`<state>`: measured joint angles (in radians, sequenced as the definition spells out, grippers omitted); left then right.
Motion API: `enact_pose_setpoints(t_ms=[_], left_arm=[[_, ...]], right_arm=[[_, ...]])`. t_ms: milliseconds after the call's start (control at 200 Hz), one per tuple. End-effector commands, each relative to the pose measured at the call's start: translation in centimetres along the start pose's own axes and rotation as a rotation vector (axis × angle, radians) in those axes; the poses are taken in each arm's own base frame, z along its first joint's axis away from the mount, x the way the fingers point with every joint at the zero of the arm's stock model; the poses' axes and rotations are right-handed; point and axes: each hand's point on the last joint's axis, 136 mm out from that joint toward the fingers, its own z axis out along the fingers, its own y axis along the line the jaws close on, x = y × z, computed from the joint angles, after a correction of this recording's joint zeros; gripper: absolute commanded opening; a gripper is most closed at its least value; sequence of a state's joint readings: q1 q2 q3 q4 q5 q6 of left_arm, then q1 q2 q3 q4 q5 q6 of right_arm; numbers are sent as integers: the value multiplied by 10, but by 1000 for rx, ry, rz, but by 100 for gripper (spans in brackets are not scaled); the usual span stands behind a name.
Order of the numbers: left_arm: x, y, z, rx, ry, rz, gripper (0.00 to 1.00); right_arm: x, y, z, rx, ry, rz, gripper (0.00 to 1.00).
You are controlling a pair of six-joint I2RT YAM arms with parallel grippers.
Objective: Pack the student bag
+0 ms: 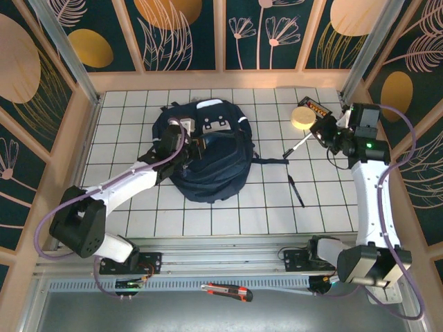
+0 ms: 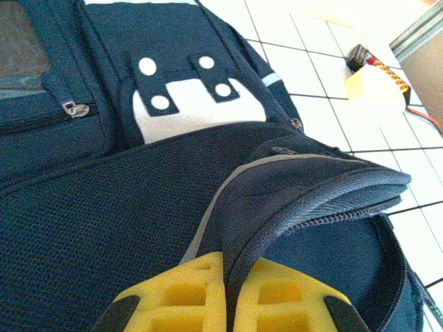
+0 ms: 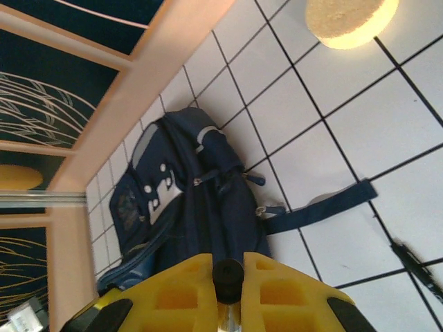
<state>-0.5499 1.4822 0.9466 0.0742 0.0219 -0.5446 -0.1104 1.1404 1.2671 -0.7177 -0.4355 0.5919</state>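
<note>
The student bag (image 1: pixel 211 162) lies on the white tiled table, a large navy backpack with white patches (image 2: pixel 187 107) near its top. My left gripper (image 2: pixel 232 277) is shut on the raised zip rim of the bag's opening (image 2: pixel 325 187), and it stands over the bag's left side (image 1: pixel 188 147). To the right of the bag, my right gripper (image 1: pixel 320 133) is shut on a thin silvery pen (image 1: pixel 299 144) with a black end (image 3: pixel 228 273). That pen points toward the bag (image 3: pixel 197 200).
A round pale yellow disc (image 1: pixel 302 117) and a small orange-black item (image 1: pixel 318 107) lie at the back right. A black pen (image 1: pixel 296 191) lies right of the bag, beyond its strap (image 3: pixel 325 206). A utility knife (image 1: pixel 226 291) rests on the front rail.
</note>
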Motion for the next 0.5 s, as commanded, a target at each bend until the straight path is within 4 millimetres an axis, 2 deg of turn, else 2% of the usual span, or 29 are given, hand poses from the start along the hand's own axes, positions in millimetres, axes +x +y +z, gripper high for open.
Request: enact_pose_setpoints(t_ms=[0, 235, 490], left_arm=[[-49, -28, -8, 86, -129, -61, 0], [-57, -35, -6, 104, -129, -98, 0], [-69, -45, -15, 169, -182, -206, 0]], right_arm=[[-11, 24, -9, -95, -31, 23, 0], [-5, 34, 23, -206, 17, 132, 0], [41, 69, 88, -251, 176, 102, 0]])
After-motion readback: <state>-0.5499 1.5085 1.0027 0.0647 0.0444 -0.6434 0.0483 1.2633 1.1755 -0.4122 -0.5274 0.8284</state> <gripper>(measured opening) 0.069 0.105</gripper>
